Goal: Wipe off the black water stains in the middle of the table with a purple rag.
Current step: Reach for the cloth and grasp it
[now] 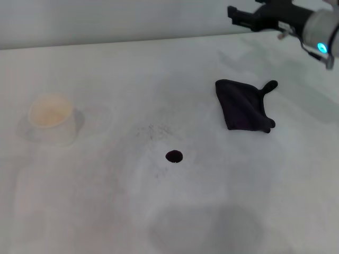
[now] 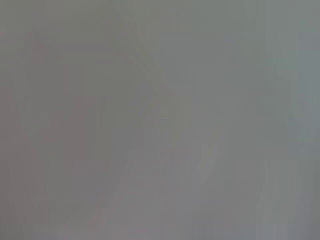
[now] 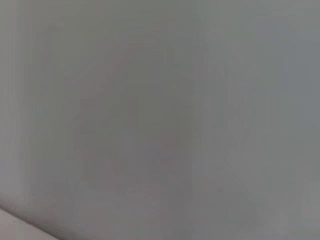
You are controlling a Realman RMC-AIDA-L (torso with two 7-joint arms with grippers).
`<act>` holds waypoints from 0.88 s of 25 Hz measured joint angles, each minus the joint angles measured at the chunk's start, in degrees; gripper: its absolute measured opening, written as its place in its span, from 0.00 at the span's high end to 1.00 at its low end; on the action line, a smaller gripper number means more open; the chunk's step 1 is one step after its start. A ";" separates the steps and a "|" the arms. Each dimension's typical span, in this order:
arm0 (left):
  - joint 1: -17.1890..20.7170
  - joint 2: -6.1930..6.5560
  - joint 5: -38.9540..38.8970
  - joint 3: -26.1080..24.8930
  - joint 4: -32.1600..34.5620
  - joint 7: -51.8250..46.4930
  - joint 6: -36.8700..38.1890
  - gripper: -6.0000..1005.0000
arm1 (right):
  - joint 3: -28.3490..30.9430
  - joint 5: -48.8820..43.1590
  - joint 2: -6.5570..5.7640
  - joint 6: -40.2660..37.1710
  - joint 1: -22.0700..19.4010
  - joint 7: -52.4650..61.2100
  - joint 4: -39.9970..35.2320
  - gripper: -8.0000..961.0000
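A big, flat, white surface [image 1: 106, 211] with faint grey marks is seen from the head view. Near its middle lies one small, round, shiny black spot of water [image 1: 174, 156]. Just beyond the spot, a little to the left, a pale grey speckled smudge [image 1: 153, 130] is seen on the white top.

A small, soft, very dark purple rag [image 1: 242, 105], shaped a bit like a triangle, is laid flat on the surface. It is found beyond the black spot and to the right of it, well apart from it. A thin loop tab sticks out from the rag's far right corner. Nothing is touching the rag.

A small white round cup [image 1: 51, 119] is stood upright on the left side of the surface, far from both the spot and the rag.

The right hand [image 1: 235, 16], black and held up in the air, is seen at the top right corner, above the far edge of the surface and beyond the rag. It is pointed to the left. Whether its fingers are spread or pressed together cannot be told.

The left hand is not seen in any view. Only plain grey is shown in both wrist views.
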 joint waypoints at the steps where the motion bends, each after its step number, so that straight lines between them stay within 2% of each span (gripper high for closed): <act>1: -0.37 -0.01 -0.18 -0.02 0.02 1.52 0.83 0.12 | -0.22 -5.30 0.26 -0.28 0.16 4.79 -3.06 0.09; 2: -0.79 -0.03 -0.49 -0.04 0.04 3.27 1.72 0.12 | -0.35 -10.38 0.39 0.15 0.32 9.78 -5.73 0.09; 3: -0.79 -0.03 -0.49 -0.04 0.04 3.27 1.72 0.12 | -0.35 -10.38 0.39 0.15 0.32 9.78 -5.73 0.09; 4: -1.30 -0.12 -1.38 -0.07 0.04 4.86 2.29 0.12 | -0.51 -14.82 0.47 0.75 0.52 14.27 -7.88 0.09; 9: -3.93 -0.49 -6.70 -0.45 -0.61 7.09 4.30 0.12 | -3.22 -42.62 0.72 7.00 4.07 44.34 -15.82 0.09; 12: -5.96 -0.29 -7.09 -1.23 -0.49 7.23 9.56 0.12 | -6.03 -55.71 0.84 13.49 6.46 58.98 -19.40 0.09; 14: -7.16 -0.14 -7.12 -1.43 -0.16 7.58 13.34 0.12 | -8.44 -61.00 0.94 17.70 7.42 65.76 -21.66 0.09; 18: -8.00 -0.01 -7.20 -1.47 0.29 7.75 15.67 0.12 | -15.41 -69.36 1.00 25.10 8.17 77.50 -25.65 0.09; 22: -8.25 0.01 -7.21 -1.50 1.35 7.79 16.50 0.12 | -19.68 -71.99 1.17 30.55 8.63 85.01 -25.94 0.10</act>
